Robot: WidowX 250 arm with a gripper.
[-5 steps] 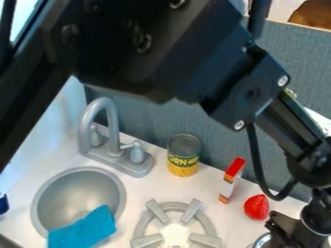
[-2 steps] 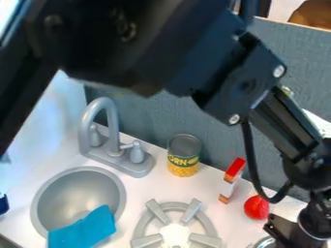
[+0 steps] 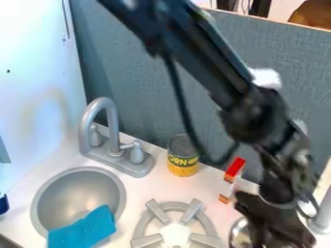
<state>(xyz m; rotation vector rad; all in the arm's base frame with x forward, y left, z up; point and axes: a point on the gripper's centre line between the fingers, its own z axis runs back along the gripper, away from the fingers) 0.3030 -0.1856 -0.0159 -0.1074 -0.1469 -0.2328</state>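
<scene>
**To the burner's right, the tool hung beside a shiny metal vessel**

Over the right-hand end of the white surface (image 3: pixel 207 185), as I saw it through the camera, the black tool (image 3: pixel 277 233) hung low beneath the black arm (image 3: pixel 249 114). I could not tell how far open it was, nor whether it had hold of anything. Its low, downward posture seemed to me meant to keep it close to the things there.

Nearest to it was the shiny round metal vessel (image 3: pixel 239 234), between the tool and the grey four-pronged burner (image 3: pixel 208 240). The tool partly hid it, and I could not tell whether the two touched.

The small red, white and orange box (image 3: pixel 235 168) was set farther back, near the arm. The yellow-labelled metal can (image 3: pixel 183 157) stood upright by the grey fabric panel (image 3: pixel 145 111), perhaps put there to leave working room in front. The grey curved faucet (image 3: pixel 111 116) stood behind the round grey sink (image 3: pixel 58 186), presumably so its spout could serve the basin. The bright blue cloth (image 3: pixel 84 230) lay partly in the sink and over its rim, which probably helped keep it in place.
</scene>
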